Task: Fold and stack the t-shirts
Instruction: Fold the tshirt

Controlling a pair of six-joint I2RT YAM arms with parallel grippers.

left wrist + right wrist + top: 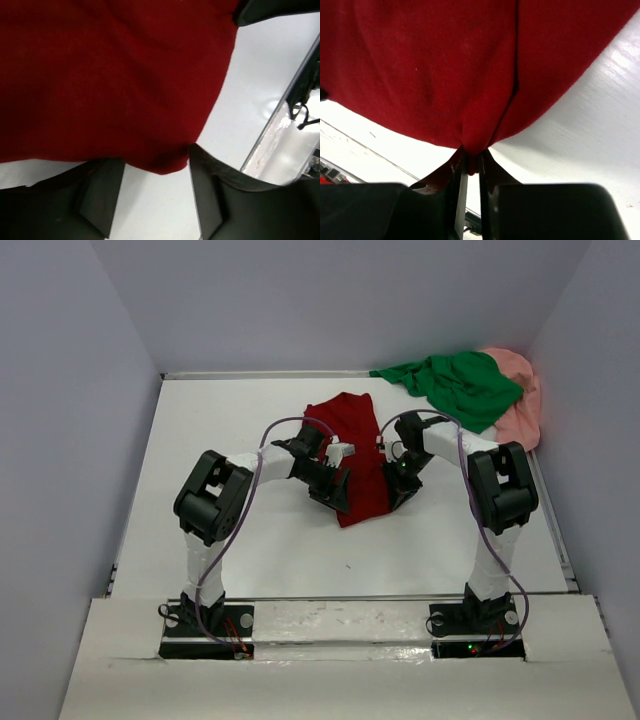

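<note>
Between the fingers of our right gripper [470, 162], pressed nearly together, we pinch a fold of the dark red t-shirt [435, 70], while our left gripper [150, 161] stands spread, the shirt's edge lying just before its fingertips.

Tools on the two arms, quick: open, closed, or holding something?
Left tool: open, straddling the edge of the dark red t-shirt, not pinching it.
Right tool: closed on a pinch of the same t-shirt.

The white table [220, 440] carries 3 shirts: a dark red t-shirt [360, 430] at its middle, and a green t-shirt [460, 385] overlapping a salmon pink t-shirt [522, 405] in the far right corner.
</note>
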